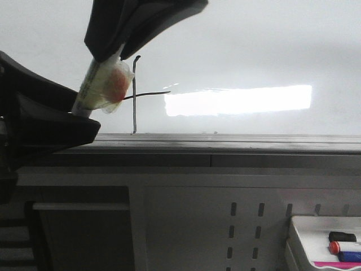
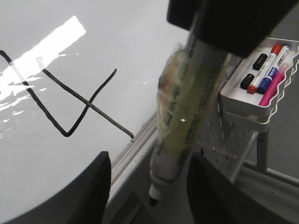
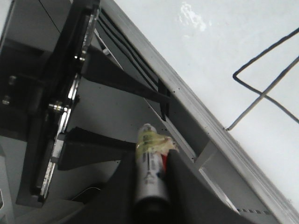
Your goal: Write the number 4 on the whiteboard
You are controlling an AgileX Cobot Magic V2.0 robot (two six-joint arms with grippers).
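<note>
R gripper [image 3: 152, 179] of mine is clamped on the marker [image 3: 148, 163], cap end wrapped in tape, tip pointing down off the whiteboard [image 1: 254, 45] surface. L gripper [image 2: 149, 158] stands part open, fingers either side of marker tip. Number 4 [image 2: 88, 102] drawn in black on board's lower left area, long stroke ending at grey ledge [image 1: 225, 144]; marker tray [image 2: 247, 105] hangs below board, right side.
</note>
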